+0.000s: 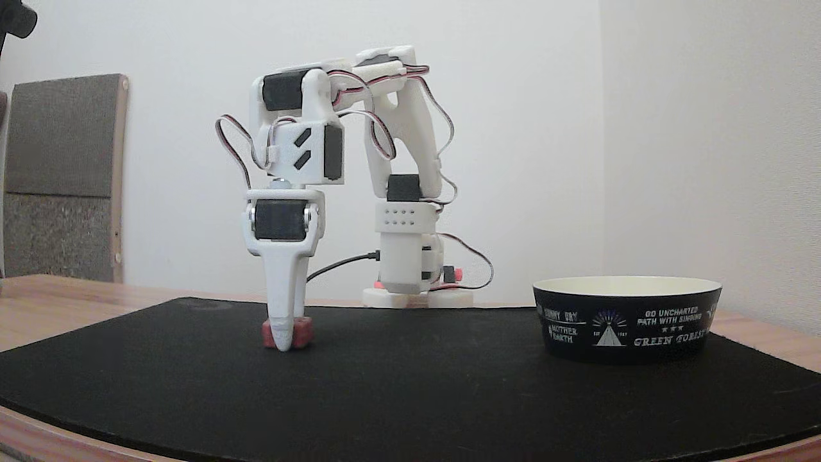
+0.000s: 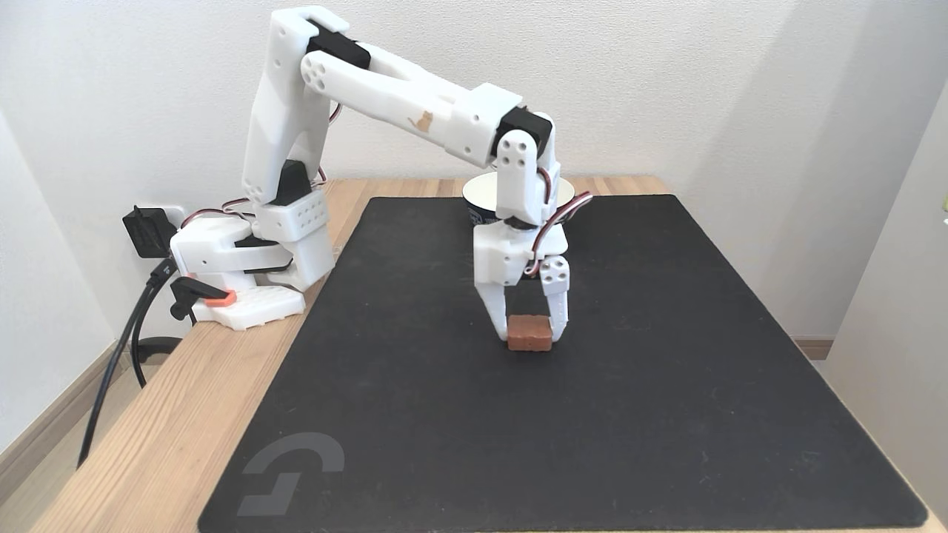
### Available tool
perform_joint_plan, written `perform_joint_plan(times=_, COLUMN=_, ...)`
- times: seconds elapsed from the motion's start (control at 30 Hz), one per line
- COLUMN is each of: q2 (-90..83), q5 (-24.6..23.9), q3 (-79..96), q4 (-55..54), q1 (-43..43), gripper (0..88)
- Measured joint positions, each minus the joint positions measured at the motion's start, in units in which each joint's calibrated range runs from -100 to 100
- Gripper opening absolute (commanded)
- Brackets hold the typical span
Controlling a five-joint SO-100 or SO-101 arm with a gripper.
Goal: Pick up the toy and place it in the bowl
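In a fixed view we see tool (image 1: 283,338) pointing straight down, fingers on either side of toy (image 1: 303,332), tips touching black mat (image 1: 410,385); finger hides toy's middle. Bowl (image 1: 627,319) well apart at right. Elsewhere tool (image 2: 529,331) pinches toy (image 2: 529,333); arm hides most of bowl (image 2: 478,194).

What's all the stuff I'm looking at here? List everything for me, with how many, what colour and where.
toy: one, red-pink, on the mat between the gripper's fingers.
bowl: one, black outside with white print, cream inside, on the mat, away from the toy.
mat: one, black, covering most of the table.
table: one, light wood, under the mat.
panel: one, grey-brown, leaning at the wall.
cables: two, black, hanging off the table edge near the base.
arm: one, white with black motors, base at the table edge.
gripper: one, white, lowered around the toy.
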Motion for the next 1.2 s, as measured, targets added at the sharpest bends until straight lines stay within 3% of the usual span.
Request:
perform_joint_plan(times=0.3, q2=-11.9, q5=-4.0, q3=0.0, q4=0.5, q1=-6.6, gripper=9.6)
perform_joint_plan(times=0.5, q2=-27.3, q5=-8.3, q3=5.6, q4=-1.8, q1=-19.2, gripper=9.6)
perform_joint_plan(times=0.53, q2=-30.6, q5=-9.1, q3=8.6, q4=-3.7, q1=-25.3, gripper=9.6)
perform_joint_plan(times=0.7, q2=-34.6, q5=-12.2, q3=20.9, q4=-12.7, q1=-36.1, gripper=9.6)
perform_joint_plan(times=0.93, q2=-36.9, q5=-14.2, q3=35.2, q4=-24.9, q1=-41.9, gripper=10.6)
perform_joint_plan(times=1.1, q2=-37.1, q5=-14.1, q3=41.5, q4=-31.0, q1=-45.8, gripper=29.2)
perform_joint_plan(times=1.2, q2=-37.1, q5=-13.8, q3=41.9, q4=-31.3, q1=-47.5, gripper=31.1)
